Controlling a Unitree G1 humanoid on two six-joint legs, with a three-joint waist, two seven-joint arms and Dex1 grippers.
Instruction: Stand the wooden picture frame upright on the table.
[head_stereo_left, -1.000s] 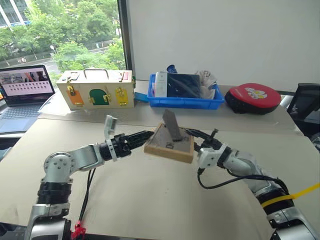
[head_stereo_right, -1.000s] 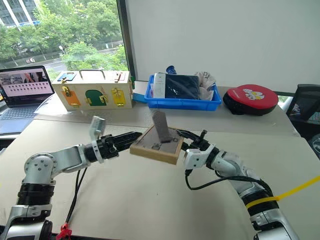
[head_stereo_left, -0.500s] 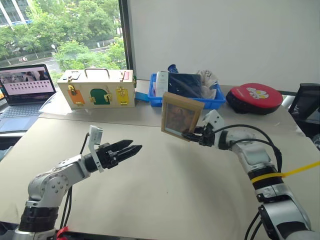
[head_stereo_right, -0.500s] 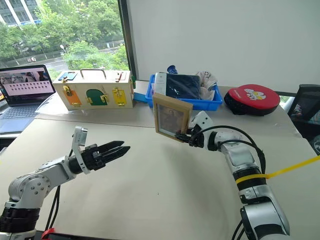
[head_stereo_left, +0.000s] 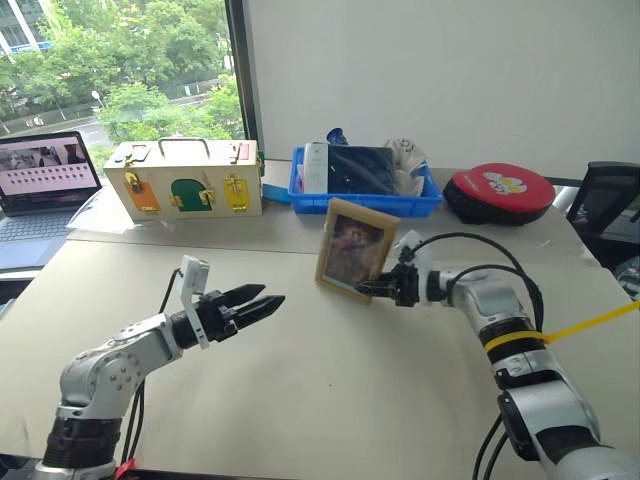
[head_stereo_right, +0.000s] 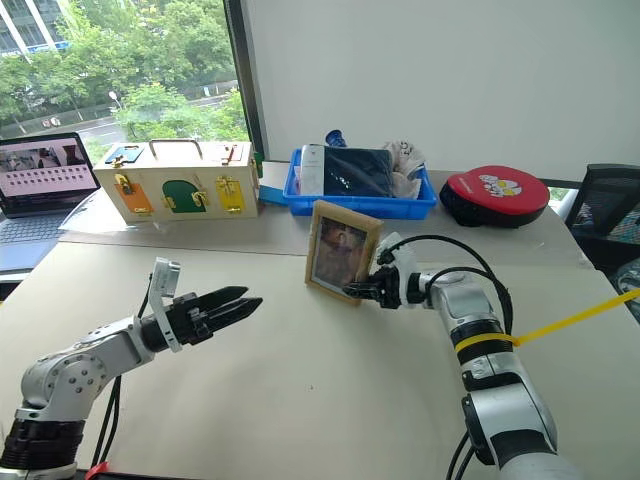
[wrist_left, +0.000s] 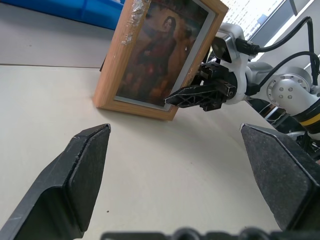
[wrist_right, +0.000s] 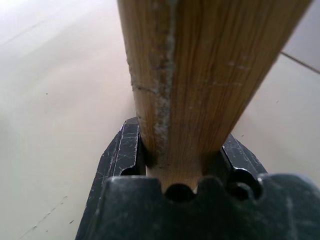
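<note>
One wooden picture frame (head_stereo_left: 350, 249) at centre, one cream latch box (head_stereo_left: 187, 179) and one laptop (head_stereo_left: 45, 185) at upper left. One blue bin (head_stereo_left: 365, 203) at upper centre, one red case (head_stereo_left: 499, 194) at upper right. One desk (head_stereo_left: 330, 390) beneath all.

Head stereo overlooks table (head_stereo_left: 330, 380); wrist cameras close

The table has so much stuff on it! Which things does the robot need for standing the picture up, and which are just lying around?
Needed for the job:
wooden picture frame
table
right gripper, clamped on the frame's edge
left gripper, open

Just lying about:
wooden latch box
blue bin
red round case
laptop
</note>
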